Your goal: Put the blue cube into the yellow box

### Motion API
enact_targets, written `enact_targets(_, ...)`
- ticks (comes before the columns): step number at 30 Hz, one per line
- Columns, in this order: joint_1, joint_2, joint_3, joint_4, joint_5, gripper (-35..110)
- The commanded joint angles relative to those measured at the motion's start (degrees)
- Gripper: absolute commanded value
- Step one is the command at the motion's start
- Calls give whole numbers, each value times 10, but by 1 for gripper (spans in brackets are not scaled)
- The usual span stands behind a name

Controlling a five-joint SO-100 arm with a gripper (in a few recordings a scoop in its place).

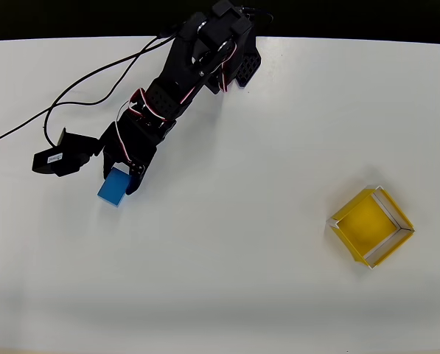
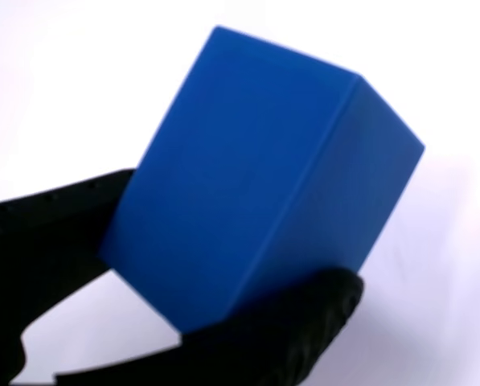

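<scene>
Blue cube (image 2: 256,185) gripped by hand (image 1: 121,177) | left side of table (image 1: 227,295) | yellow box (image 1: 371,226) well apart, right

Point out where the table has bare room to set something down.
Free: the wide white stretch between the cube and the box, and the whole strip along the table's near, lower edge. Crowded: the upper left in the overhead view, where the arm, its cables and the fingers around the cube sit.

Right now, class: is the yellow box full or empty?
Empty. The overhead view shows only bare yellow floor inside the yellow box.
</scene>
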Motion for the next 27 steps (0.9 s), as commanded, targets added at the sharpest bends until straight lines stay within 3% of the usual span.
enact_targets(1, -62, 134, 4, -31, -5, 19)
enact_targets(14, -374, 307, 20, -105, 31, 19)
enact_targets(27, -597, 169, -136, -226, 54, 20)
